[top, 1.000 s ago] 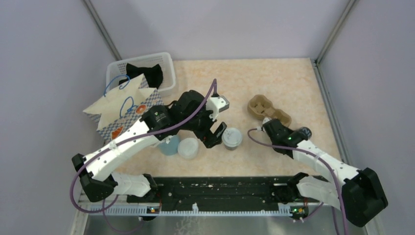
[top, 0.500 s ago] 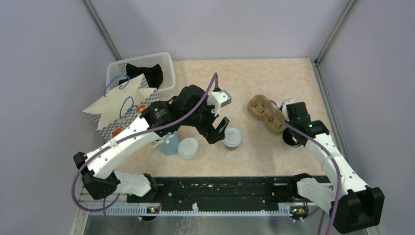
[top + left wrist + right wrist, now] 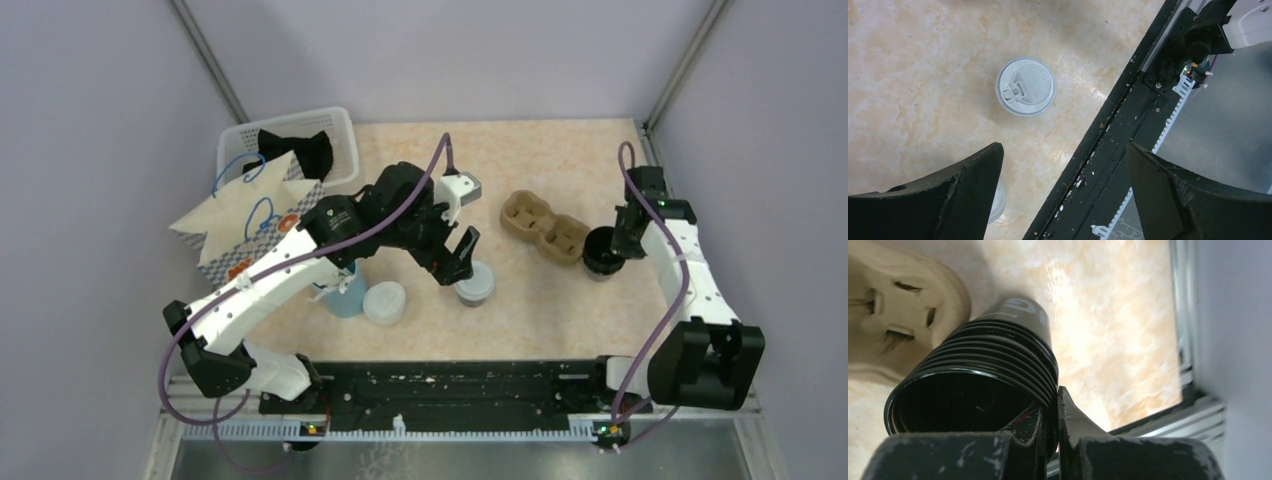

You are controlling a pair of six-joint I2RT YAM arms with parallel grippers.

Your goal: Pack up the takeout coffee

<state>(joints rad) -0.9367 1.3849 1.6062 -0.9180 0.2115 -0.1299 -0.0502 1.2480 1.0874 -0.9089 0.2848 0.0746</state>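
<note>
The takeout coffee [image 3: 474, 283] stands upright on the worktop [image 3: 540, 160], a little below the middle of the top view. Its pale lid is on. The left pincer [image 3: 1063, 152] hangs high above it with its two fingers spread wide. The cup is not between them yet, and nothing touches it. The fingers are open, but they are not going down to the cup.

At the right of the top view, the right pincer [image 3: 1050, 415] is pinched tight on the rim of the black cup with no lid [image 3: 978, 375], one finger inside and one outside. That cup is just beside the brown cup tray [image 3: 545, 228].

The paper bag [image 3: 250, 225] waits at the left, well apart from the coffee. The coffee is not packed yet.
</note>
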